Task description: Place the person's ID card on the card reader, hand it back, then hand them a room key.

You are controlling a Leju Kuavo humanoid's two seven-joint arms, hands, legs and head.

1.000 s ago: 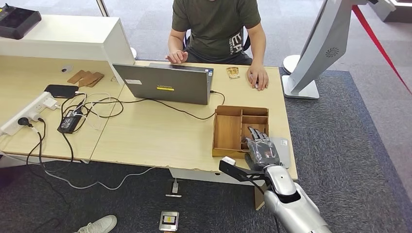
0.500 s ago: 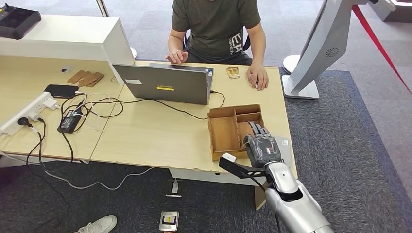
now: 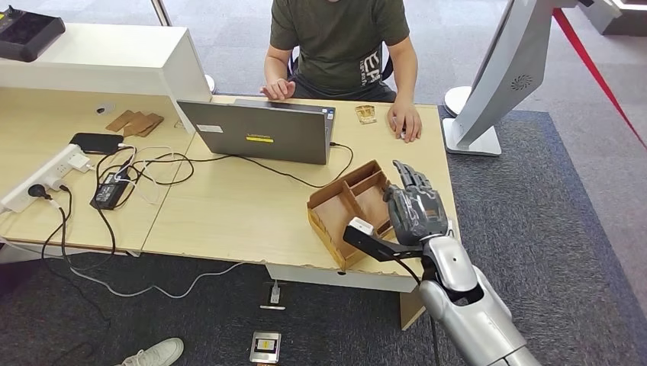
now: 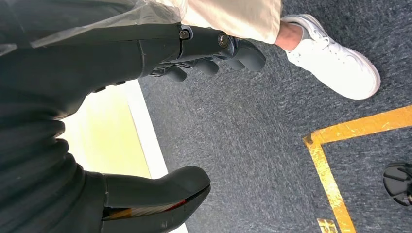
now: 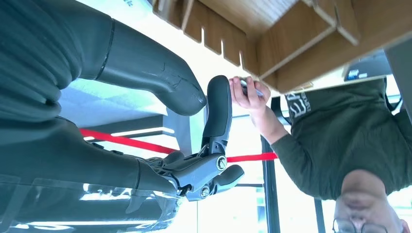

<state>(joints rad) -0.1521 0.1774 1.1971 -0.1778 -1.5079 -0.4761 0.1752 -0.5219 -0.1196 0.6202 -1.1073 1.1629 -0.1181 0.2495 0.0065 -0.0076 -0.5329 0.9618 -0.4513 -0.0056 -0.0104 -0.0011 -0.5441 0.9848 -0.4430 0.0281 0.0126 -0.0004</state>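
Note:
A small card lies on the desk's far side beside the person's hand. My right hand is raised over the desk's right end with its fingers spread and nothing in them. It hangs just right of a wooden compartment tray, which lies turned at an angle with its near corner at the desk's front edge. The right wrist view shows the same hand below the tray's slotted wall. A sliver of a grey flat pad shows beside the hand. My left hand hangs over the carpet, holding nothing.
A laptop stands open before the seated person. A power strip, a phone and tangled cables lie on the desk's left. A white kiosk base stands at the right. A white shoe is near my left hand.
My right hand has lifted off the desk and moved farther in. The wooden tray has swung round and slid left, towards the front edge. The person has stayed put.

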